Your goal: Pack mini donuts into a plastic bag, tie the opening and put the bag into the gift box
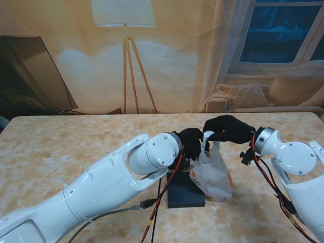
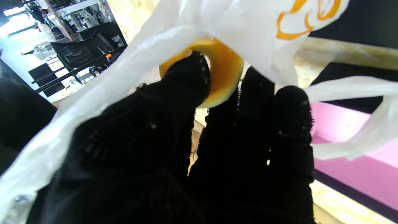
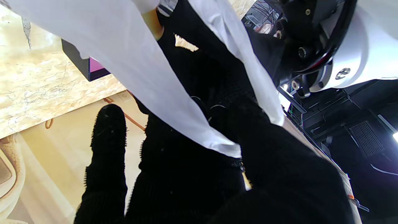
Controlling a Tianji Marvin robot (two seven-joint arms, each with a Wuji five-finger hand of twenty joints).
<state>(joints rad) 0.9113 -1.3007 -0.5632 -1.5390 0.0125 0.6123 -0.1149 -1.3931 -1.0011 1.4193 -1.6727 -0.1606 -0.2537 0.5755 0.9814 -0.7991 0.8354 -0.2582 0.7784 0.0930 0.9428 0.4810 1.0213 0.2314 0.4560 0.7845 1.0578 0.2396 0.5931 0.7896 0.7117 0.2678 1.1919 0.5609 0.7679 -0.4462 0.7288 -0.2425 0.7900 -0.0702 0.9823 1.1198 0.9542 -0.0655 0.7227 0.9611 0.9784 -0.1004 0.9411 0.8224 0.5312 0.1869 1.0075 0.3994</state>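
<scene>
While both arms are meeting over the middle of the table [image 1: 66, 147], I am seeing the bag [image 1: 212, 174] hanging between the two black-gloved hands. My left hand [image 1: 191, 143] is holding a yellow donut at the bag's opening, and my right hand [image 1: 228, 129] is pinching one side of the bag top, a little higher and farther from me. The bag body is hanging down with its bottom resting at the right edge of the box's lid, which is lying dark and flat on the table, nearer to me than the hands.

From the left wrist, the left hand [image 2: 192, 149] is pinching a yellow donut [image 2: 225, 73] between its thumb and fingers, inside the bag's opening. The bag [image 2: 242, 34] is showing an orange print, and the pink inside of the box [image 2: 348, 149] is appearing behind it.

From the right wrist, the right hand [image 3: 199, 168] is holding a white band of the bag [image 3: 130, 62] that is crossing over its fingers. A corner of the box [image 3: 85, 67] is sitting on the table beyond.
</scene>
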